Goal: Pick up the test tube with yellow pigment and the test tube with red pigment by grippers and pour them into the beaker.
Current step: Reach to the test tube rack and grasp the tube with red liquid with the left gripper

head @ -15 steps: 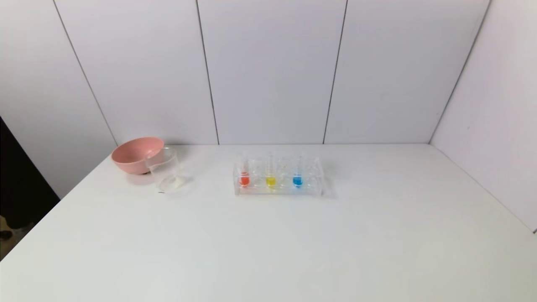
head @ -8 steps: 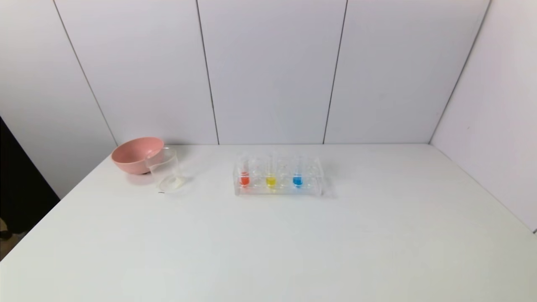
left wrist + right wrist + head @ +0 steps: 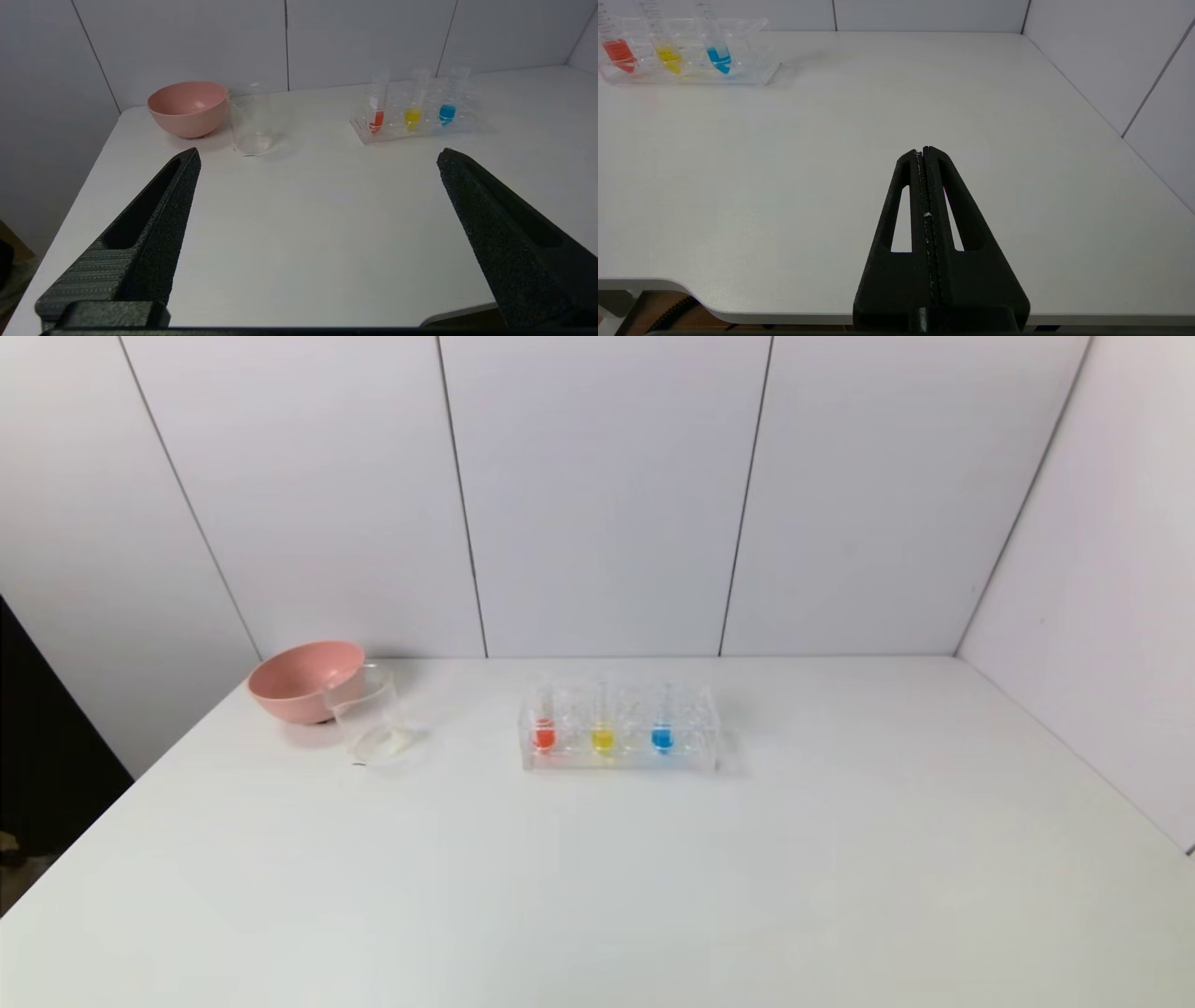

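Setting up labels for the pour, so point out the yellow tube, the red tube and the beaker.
Yellow tube [image 3: 603, 739], head view, on its yellow liquid.
Red tube [image 3: 543, 737], head view, on its red liquid.
Beaker [image 3: 252, 121], left wrist view, on its clear side wall.

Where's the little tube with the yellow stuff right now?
In the head view, the test tube with yellow pigment stands upright in the clear rack mid-table, between the red tube and the blue tube.
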Tool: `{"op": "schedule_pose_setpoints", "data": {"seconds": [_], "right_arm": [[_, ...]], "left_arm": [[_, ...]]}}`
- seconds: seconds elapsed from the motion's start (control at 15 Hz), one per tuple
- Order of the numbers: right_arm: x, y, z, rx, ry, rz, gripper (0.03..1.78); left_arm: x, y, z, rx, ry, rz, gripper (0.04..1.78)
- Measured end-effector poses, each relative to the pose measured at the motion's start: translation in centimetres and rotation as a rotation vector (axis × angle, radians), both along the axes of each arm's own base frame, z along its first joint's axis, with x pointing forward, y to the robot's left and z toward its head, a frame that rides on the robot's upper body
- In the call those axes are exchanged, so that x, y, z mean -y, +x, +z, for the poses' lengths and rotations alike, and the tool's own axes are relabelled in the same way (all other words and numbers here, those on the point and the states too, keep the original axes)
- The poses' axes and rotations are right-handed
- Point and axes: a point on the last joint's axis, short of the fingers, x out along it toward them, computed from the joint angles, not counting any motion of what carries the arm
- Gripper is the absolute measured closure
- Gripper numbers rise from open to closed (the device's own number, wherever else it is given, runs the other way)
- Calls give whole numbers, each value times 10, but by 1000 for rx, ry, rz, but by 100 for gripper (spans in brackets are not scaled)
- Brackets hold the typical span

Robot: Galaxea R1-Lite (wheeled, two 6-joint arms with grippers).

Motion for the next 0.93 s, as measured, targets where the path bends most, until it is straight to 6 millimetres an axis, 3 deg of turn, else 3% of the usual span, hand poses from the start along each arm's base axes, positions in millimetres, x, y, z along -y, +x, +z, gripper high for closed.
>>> {"op": "schedule_pose_setpoints", "data": {"seconds": [0.27,0.47,0.67,0.93], "right_arm": [[0,0,0,0,0,0,170],[0,0,0,0,0,0,170],[0,0,0,0,0,-1,170],[0,0,0,0,0,0,170]], "left_arm": [[1,55,61,-13,-6,-22,5],[3,106,90,-29,-1,-117,5],[8,147,101,-9,14,-328,5],[11,189,96,-13,25,-469,5]]}}
